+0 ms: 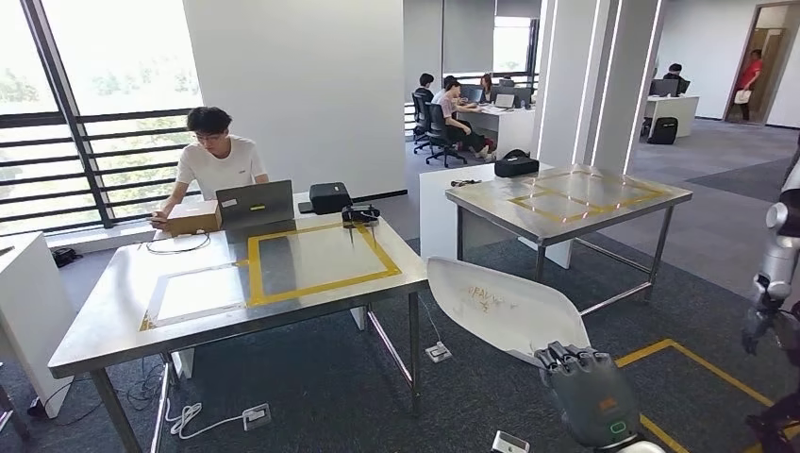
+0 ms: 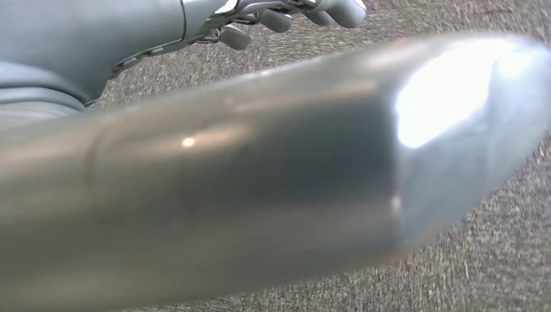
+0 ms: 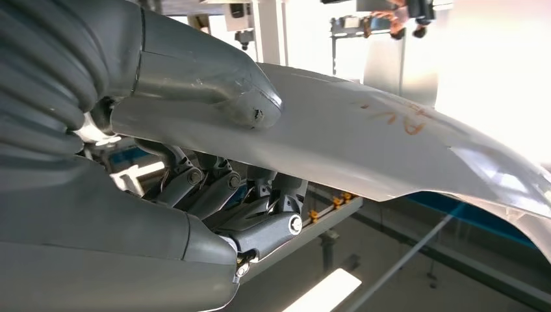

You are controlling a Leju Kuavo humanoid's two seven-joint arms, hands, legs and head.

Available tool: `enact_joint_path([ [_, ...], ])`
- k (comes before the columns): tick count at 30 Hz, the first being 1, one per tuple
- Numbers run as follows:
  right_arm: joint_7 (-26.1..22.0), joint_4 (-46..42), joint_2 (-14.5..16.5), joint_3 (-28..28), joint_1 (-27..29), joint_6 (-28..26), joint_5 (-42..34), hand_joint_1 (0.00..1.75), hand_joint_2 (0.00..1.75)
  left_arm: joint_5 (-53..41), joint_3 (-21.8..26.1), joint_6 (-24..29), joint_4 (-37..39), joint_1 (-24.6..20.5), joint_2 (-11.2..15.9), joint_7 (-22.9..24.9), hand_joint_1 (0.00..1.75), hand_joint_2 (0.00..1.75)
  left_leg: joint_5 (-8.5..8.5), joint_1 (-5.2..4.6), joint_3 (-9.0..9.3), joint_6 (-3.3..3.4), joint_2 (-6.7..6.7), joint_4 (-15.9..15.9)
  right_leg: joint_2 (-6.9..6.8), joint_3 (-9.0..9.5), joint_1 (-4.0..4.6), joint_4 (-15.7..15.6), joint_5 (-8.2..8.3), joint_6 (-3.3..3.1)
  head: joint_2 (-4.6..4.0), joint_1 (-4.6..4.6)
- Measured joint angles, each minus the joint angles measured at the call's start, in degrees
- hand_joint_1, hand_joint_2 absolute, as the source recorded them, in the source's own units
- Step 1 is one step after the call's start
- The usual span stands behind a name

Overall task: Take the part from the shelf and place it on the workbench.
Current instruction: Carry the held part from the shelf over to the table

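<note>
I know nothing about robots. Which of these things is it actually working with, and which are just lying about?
Part of the job:
- pale curved sheet-metal part
- right hand, gripping that part
- steel workbench with yellow tape square, probably where it goes

Just lying about:
- grey laptop
- brown cardboard box
- black boxy case
- black bag on the farther table

Light: daylight from the window (image 1: 94,104), bright.
Glare: steel desk (image 1: 189,283) top, overexposed wrist backgrounds.
Blur: left wrist view soft.
</note>
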Motion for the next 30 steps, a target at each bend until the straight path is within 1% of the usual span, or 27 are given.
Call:
enact_joint_path([
  [1,0.03,0.15,0.0,0.01,0.0,0.0,-0.04,1.75,1.75,0.0,0.0,-0.28,0.0,-0.02,0.07,-0.21,0.0,0.0,-1.02,0.04,-1.28,-0.09,0.29,2.92,-0.83,-0.01,0.08,0.04,-0.05,-0.07,0.0,-0.01],
  [2,0.06,0.27,0.01,0.04,0.02,-0.03,-0.07,1.75,1.75,0.0,0.0,-0.7,0.0,0.01,0.15,-0.43,0.0,0.0,-1.04,0.05,-1.65,-0.12,0.4,4.04,-1.52,-0.02,0.12,0.09,-0.1,-0.08,0.0,-0.01],
  [3,0.1,0.34,0.01,0.08,0.05,-0.12,-0.07,1.75,1.75,0.0,0.0,-1.21,-0.01,0.04,0.25,-0.68,0.0,0.0,0.01,0.05,-0.8,-0.08,0.48,2.8,-2.05,-0.01,0.13,0.16,-0.15,-0.03,0.0,-0.01],
  [4,0.18,0.37,0.02,0.12,0.07,-0.27,-0.05,1.75,1.75,0.0,0.0,-1.7,-0.01,0.06,0.37,-0.9,0.0,0.0,1.76,0.05,1.18,0.03,0.63,-0.64,-2.51,0.03,0.14,0.26,-0.25,0.09,0.0,-0.02],
  [5,0.27,0.36,0.02,0.15,0.07,-0.47,0.0,1.75,1.75,0.01,0.0,-2.17,-0.02,0.04,0.5,-1.07,0.0,0.0,3.2,-0.01,3.45,0.29,0.95,-4.82,-2.89,0.04,0.16,0.35,-0.37,0.28,0.0,-0.04],
  [6,0.38,0.36,0.02,0.16,0.03,-0.66,0.05,1.75,1.75,0.01,0.0,-2.6,-0.02,0.04,0.62,-1.22,0.0,0.0,4.26,-0.13,5.47,0.66,1.21,-8.43,-3.23,0.04,0.25,0.41,-0.53,0.55,0.01,-0.04],
  [7,0.46,0.36,0.02,0.19,-0.01,-0.84,0.09,1.75,1.75,0.03,0.0,-3.06,-0.03,0.06,0.7,-1.36,0.0,0.0,4.65,-0.27,6.74,1.12,1.4,-10.74,-3.52,0.06,0.33,0.34,-0.64,0.9,0.01,-0.05],
  [8,0.51,0.36,0.02,0.23,-0.03,-0.96,0.1,1.75,1.75,0.06,0.0,-3.64,-0.03,0.09,0.78,-1.5,0.0,0.0,4.38,-0.33,7.11,1.69,1.45,-11.76,-3.64,0.16,0.41,0.43,-0.52,1.31,0.01,-0.03],
  [10,0.61,0.35,0.02,0.37,-0.06,-1.1,0.08,1.75,1.75,0.14,0.0,-4.73,-0.05,0.21,0.93,-1.83,0.0,0.0,3.83,-0.27,7.5,2.8,1.08,-12.26,-3.61,0.36,0.39,0.88,-0.12,2.15,0.02,0.02],
  [11,0.66,0.34,0.03,0.46,-0.06,-1.13,0.06,1.75,1.75,0.17,0.0,-5.04,-0.06,0.25,0.98,-1.93,0.0,0.0,3.53,-0.18,7.97,3.31,0.9,-12.5,-3.1,0.28,0.27,1.65,-0.15,2.46,0.01,0.05],
  [12,0.72,0.34,0.03,0.52,-0.08,-1.14,0.04,1.75,1.75,0.19,0.0,-5.19,-0.06,0.23,1.02,-2.0,0.0,0.0,3.33,-0.16,8.65,3.72,0.76,-12.59,-2.24,-0.32,0.12,2.99,-0.77,2.67,0.01,0.08],
  [13,0.8,0.33,0.03,0.56,-0.07,-1.11,0.02,1.75,1.75,0.2,0.0,-5.25,-0.06,0.2,1.02,-2.03,0.0,0.0,3.22,-0.14,9.35,4.0,0.64,-12.62,-1.21,-1.59,0.02,5.31,-1.9,2.81,0.01,0.09],
  [14,0.87,0.33,0.01,0.6,0.0,-1.08,0.0,1.75,1.75,0.2,0.0,-5.27,-0.05,0.17,1.01,-2.04,0.0,0.0,3.03,-0.15,9.75,4.13,0.56,-12.61,-0.14,-3.45,-0.05,8.59,-3.29,2.95,0.0,0.11],
  [15,0.96,0.33,-0.03,0.6,0.16,-1.04,-0.02,1.75,1.75,0.2,0.0,-5.29,-0.04,0.15,1.01,-2.03,0.0,0.0,2.78,-0.18,10.13,4.15,0.41,-12.6,0.53,-5.87,-0.06,12.32,-4.65,3.08,0.0,0.13],
  [16,1.03,0.33,-0.06,0.59,0.41,-1.01,-0.03,1.75,1.75,0.19,0.0,-5.29,-0.04,0.17,1.01,-2.02,0.0,0.0,2.46,-0.21,10.55,4.09,0.22,-12.6,0.84,-8.17,-0.04,15.31,-5.45,3.17,0.0,0.15],
  [17,1.06,0.33,-0.08,0.59,0.66,-0.97,-0.03,1.75,1.75,0.19,0.0,-5.29,-0.04,0.21,1.02,-2.01,0.0,0.0,2.02,-0.23,11.08,4.02,-0.03,-12.59,0.95,-9.77,-0.05,16.6,-5.46,3.22,0.0,0.17],
  [18,1.07,0.33,-0.09,0.6,0.86,-0.94,-0.03,1.75,1.75,0.18,0.0,-5.29,-0.04,0.25,1.03,-2.0,0.0,0.0,1.51,-0.24,11.73,3.92,-0.28,-12.58,0.97,-10.35,-0.09,15.8,-4.63,3.21,0.0,0.19],
  [19,1.09,0.33,-0.09,0.59,0.98,-0.91,-0.03,1.75,1.75,0.17,0.0,-5.29,-0.04,0.27,1.03,-1.99,0.0,0.0,0.93,-0.24,12.49,3.79,-0.5,-12.57,0.97,-9.91,-0.16,12.95,-2.95,3.17,0.0,0.2],
  [21,1.11,0.37,-0.13,0.59,1.12,-0.91,-0.04,1.75,1.75,0.16,0.0,-5.3,-0.04,0.33,1.04,-1.98,0.0,0.0,-0.47,-0.25,13.79,3.38,-0.83,-12.47,0.95,-8.05,-0.25,5.36,2.06,3.02,0.0,0.2],
  [22,1.11,0.4,-0.16,0.59,1.27,-0.89,-0.03,1.75,1.75,0.15,0.0,-5.31,-0.05,0.35,1.05,-1.97,0.0,0.0,-1.22,-0.25,14.28,3.04,-0.94,-12.54,0.93,-7.29,-0.09,2.72,3.68,2.74,0.0,0.19],
  [23,1.1,0.43,-0.19,0.6,1.43,-0.88,-0.02,1.75,1.75,0.15,0.01,-5.32,-0.05,0.36,1.05,-1.9,0.0,0.0,-1.79,-0.18,14.91,2.64,-1.02,-12.63,0.94,-6.79,0.12,1.2,4.5,2.39,0.01,0.17],
  [25,1.13,0.39,-0.19,0.58,1.48,-0.87,-0.02,1.75,1.75,0.15,0.02,-5.31,-0.07,0.29,1.07,-1.71,0.0,0.0,-2.01,-0.03,15.98,1.69,-1.07,-12.35,1.07,-5.64,0.52,0.67,3.46,1.34,0.03,0.15],
  [26,1.14,0.28,-0.19,0.56,1.39,-0.91,-0.04,1.75,1.75,0.15,0.02,-5.27,-0.06,0.22,1.02,-1.62,0.0,0.0,-1.37,0.05,15.85,1.3,-0.87,-10.88,1.13,-4.65,0.49,0.5,2.89,0.85,0.06,0.13],
  [27,1.16,0.19,-0.18,0.54,1.23,-0.96,-0.05,1.75,1.75,0.15,0.02,-5.2,-0.03,0.11,0.94,-1.57,0.0,0.0,-0.37,0.06,14.59,0.99,-0.54,-8.22,1.11,-3.42,0.46,0.41,2.16,0.36,0.05,0.07],
  [28,1.15,0.1,-0.17,0.52,1.11,-1.0,-0.06,1.75,1.75,0.16,0.02,-5.09,-0.01,0.0,0.86,-1.55,0.0,0.0,0.48,0.08,12.41,0.8,-0.18,-4.52,1.09,-2.02,0.4,0.29,1.32,-0.04,0.07,0.02],
  [29,1.12,0.05,-0.16,0.53,1.04,-1.01,-0.05,1.75,1.75,0.23,0.01,-4.94,0.03,-0.05,0.78,-1.55,0.0,0.0,0.63,0.08,9.48,0.67,0.17,-0.6,1.0,-0.68,0.39,0.16,0.26,-0.32,0.05,-0.05],
  [30,1.05,0.05,-0.15,0.55,0.99,-0.98,-0.05,1.75,1.75,0.32,0.01,-4.8,0.04,-0.03,0.75,-1.55,0.0,0.0,-0.44,0.07,6.43,0.59,0.33,2.63,0.98,0.62,0.4,0.11,-0.82,-0.5,0.04,-0.09],
])
